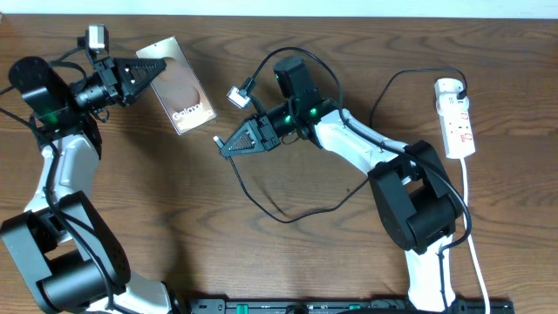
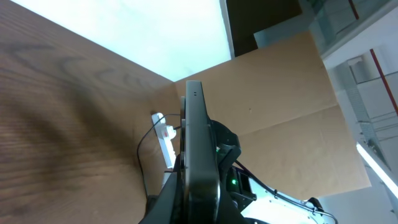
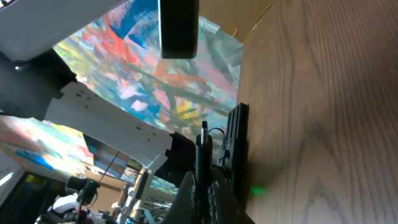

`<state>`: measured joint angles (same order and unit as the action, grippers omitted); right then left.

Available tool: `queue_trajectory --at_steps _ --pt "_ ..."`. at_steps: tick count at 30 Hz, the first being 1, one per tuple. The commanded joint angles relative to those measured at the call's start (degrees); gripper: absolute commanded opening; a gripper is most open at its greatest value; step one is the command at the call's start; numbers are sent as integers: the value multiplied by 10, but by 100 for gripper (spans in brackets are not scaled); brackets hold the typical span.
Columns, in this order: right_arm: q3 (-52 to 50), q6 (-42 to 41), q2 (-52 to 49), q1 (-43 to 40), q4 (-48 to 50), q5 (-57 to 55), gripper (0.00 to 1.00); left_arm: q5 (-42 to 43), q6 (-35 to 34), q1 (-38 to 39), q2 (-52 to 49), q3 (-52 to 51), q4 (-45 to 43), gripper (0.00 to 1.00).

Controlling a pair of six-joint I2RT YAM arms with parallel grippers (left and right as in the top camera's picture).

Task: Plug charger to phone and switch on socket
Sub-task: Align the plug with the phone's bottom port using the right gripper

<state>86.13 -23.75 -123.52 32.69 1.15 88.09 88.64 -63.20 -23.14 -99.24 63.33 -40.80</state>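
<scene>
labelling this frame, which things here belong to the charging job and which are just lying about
job: phone in left gripper; charger in right gripper; socket
lying about: just the black rail at the table edge

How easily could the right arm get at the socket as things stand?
Probably yes: the socket lies close to that arm's base, with only thin cable nearby. But its fingers are shut on the charger, so they are busy.
</scene>
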Motion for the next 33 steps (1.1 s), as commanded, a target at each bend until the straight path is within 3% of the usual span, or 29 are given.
queue_trajectory --at_steps 1,9,33 --pt "4 -8 -2 0 7 12 1 14 -5 -2 6 3 -8 7" --pt "4 -82 -2 0 125 12 1 13 -6 -2 6 3 -18 7" --pt "4 -112 -2 15 167 12 1 14 -5 19 6 3 -20 7"
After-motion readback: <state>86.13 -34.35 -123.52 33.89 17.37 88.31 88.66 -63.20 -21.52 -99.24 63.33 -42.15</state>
